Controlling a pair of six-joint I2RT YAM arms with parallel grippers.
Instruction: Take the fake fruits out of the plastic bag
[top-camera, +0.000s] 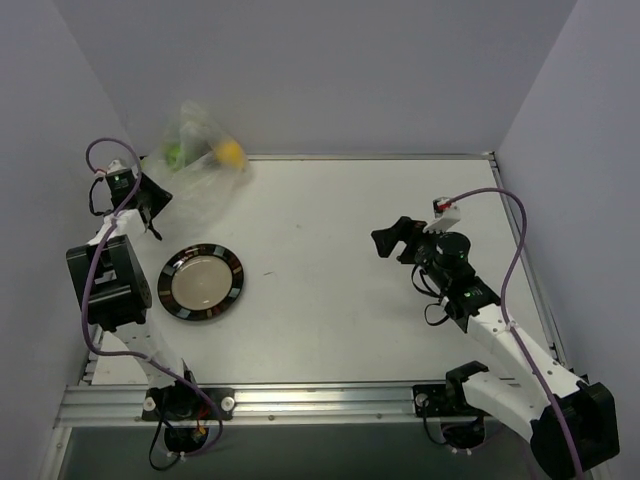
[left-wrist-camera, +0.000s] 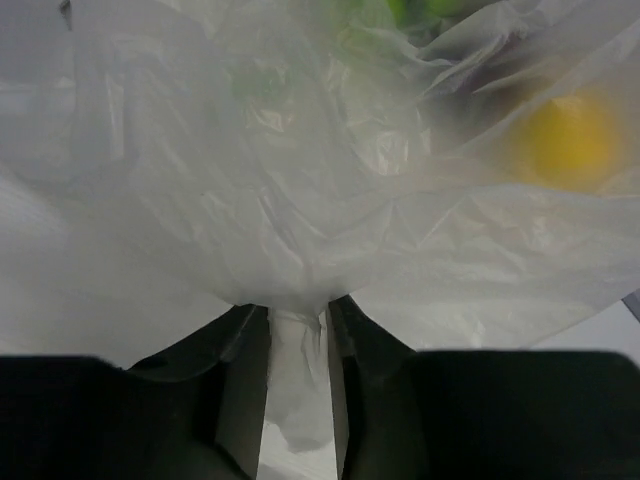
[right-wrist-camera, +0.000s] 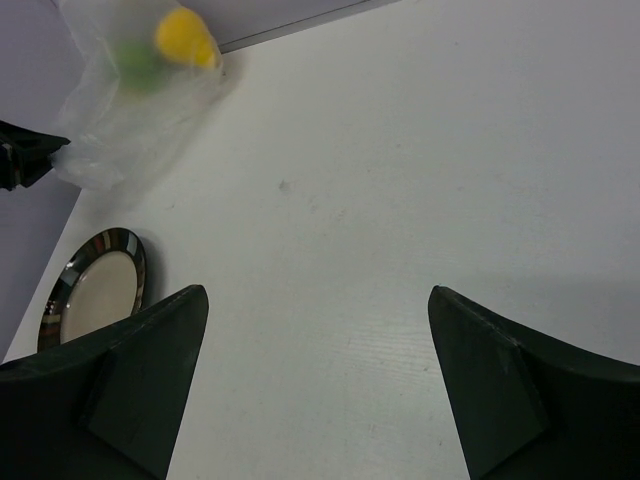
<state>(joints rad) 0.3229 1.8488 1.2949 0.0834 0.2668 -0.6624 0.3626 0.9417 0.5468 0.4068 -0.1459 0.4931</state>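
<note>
a: where's the plastic bag (top-camera: 200, 170)?
b: far left corner, its gathered film pinched tight in the left claw (left-wrist-camera: 298, 330), seemingly hanging clear of the bench (top-camera: 350, 250); a yellow fruit (top-camera: 231, 152) and a green fruit (top-camera: 175, 153) sit inside.
a: and the right claw (right-wrist-camera: 316, 295)?
b: wide open, empty, well apart from the bag.

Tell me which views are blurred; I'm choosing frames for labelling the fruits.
Top external: the plastic bag is smeared and ghosted, the plate sharp. Left wrist: the yellow fruit is a soft glow behind film, creases nearer the lens clearer. Right wrist: bag and yellow fruit are blurred.
</note>
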